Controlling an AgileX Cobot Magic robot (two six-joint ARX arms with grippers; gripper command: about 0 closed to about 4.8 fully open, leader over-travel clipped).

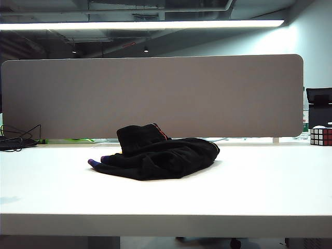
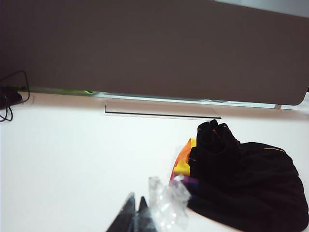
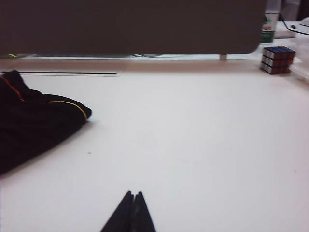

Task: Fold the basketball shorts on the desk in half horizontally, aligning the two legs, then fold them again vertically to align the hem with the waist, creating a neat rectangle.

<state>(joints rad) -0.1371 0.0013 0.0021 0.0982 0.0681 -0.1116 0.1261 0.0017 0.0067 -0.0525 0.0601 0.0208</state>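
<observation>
Nearest in each wrist view are the gripper tips. Left gripper [image 2: 136,212]: dark fingers pressed together, nothing between them, poised over bare white desk [image 2: 72,159]. A crinkled clear piece [image 2: 166,203] shows just beside those tips; what it is cannot be told. Right gripper [image 3: 131,212]: fingers likewise pressed together, holding nothing, over open desk surface well apart from the fabric. Neither arm appears in the exterior view.

Basketball shorts [image 1: 155,153] lie in a rumpled black heap near the middle of the desk, not flat. Hem [image 2: 184,166] bands of yellow, orange and purple show at the end toward the left gripper. Thin orange piping [image 3: 67,104] runs along the edge toward the right gripper. One bunched part stands up above the pile.

Farther back: a grey divider panel [image 1: 155,96] spans the rear of the desk, black cables [image 1: 18,137] sit at the far left, a colour-tiled puzzle cube [image 1: 320,136] at the far right.
</observation>
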